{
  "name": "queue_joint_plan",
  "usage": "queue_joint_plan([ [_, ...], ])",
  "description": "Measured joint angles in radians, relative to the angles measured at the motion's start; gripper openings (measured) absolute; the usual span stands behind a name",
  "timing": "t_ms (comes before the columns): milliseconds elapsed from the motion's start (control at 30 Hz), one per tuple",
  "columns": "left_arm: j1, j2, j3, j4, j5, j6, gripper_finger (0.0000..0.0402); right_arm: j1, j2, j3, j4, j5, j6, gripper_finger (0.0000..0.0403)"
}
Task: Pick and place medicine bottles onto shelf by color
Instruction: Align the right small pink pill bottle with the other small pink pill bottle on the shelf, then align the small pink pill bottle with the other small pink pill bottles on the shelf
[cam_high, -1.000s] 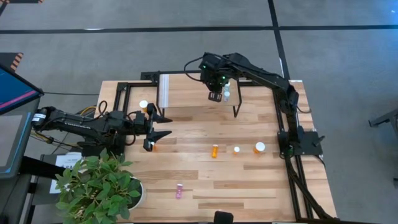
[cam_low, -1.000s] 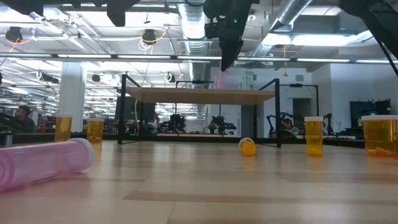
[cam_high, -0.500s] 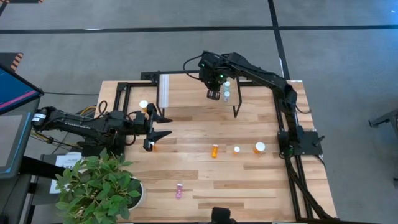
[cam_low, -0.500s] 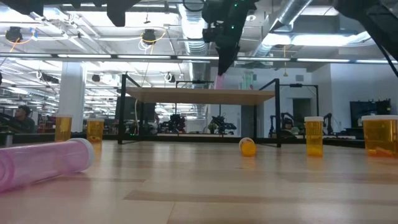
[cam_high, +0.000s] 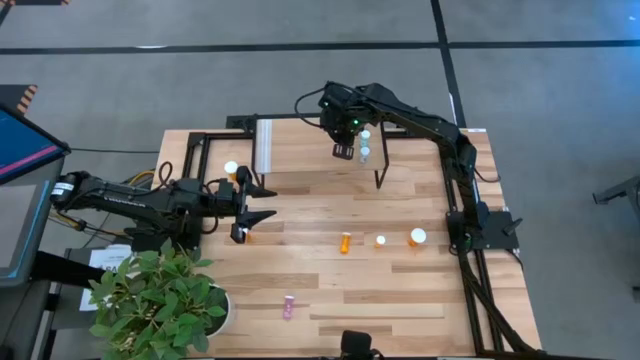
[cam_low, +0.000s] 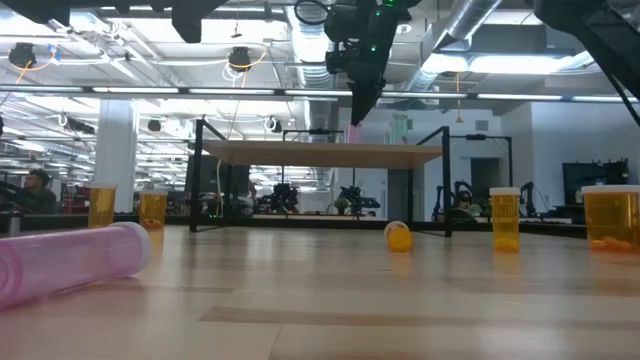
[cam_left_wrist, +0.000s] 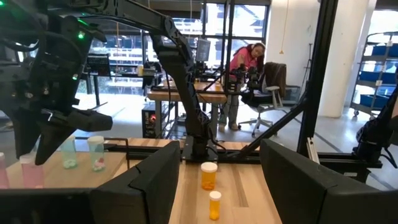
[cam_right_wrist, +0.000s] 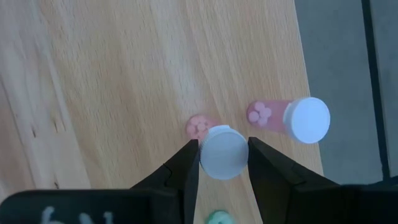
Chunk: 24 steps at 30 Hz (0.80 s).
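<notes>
The shelf (cam_high: 310, 150) stands at the table's far side, with a white ridged strip (cam_high: 264, 145) at its left end. My right gripper (cam_right_wrist: 224, 155) reaches down over the shelf and is shut on a pink medicine bottle (cam_low: 353, 133). A second pink bottle (cam_right_wrist: 292, 118) stands on the shelf beside it, and a pale green one (cam_left_wrist: 68, 152) stands close by. My left gripper (cam_high: 268, 202) waits open at the table's left, above the tabletop. My right gripper pinches the pink bottle's white cap (cam_right_wrist: 224, 163) between its two fingers (cam_right_wrist: 186, 168). The fingers come from above, slanting down. The bottle is upright, with its bottom (cam_right_wrist: 200, 127) on the shelf's top.
Orange bottles stand on the tabletop at the middle right (cam_high: 345, 242) (cam_high: 380, 240) (cam_high: 417, 237) and near my left gripper (cam_high: 231, 170). A pink bottle (cam_high: 288, 306) lies on its side near the front edge. A potted plant (cam_high: 160, 300) fills the near left corner.
</notes>
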Motion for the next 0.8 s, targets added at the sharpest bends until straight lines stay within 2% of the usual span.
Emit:
queue_joint_plan([
  [300, 0.0, 0.0, 0.0, 0.001, 0.0, -0.001, 0.021, 0.0, 0.0, 0.0, 0.008, 0.0, 0.0, 0.0153],
  [800, 0.0, 0.0, 0.0, 0.001, 0.0, -0.002, 0.021, 0.001, 0.002, -0.001, -0.016, 0.0, 0.027, 0.0214],
])
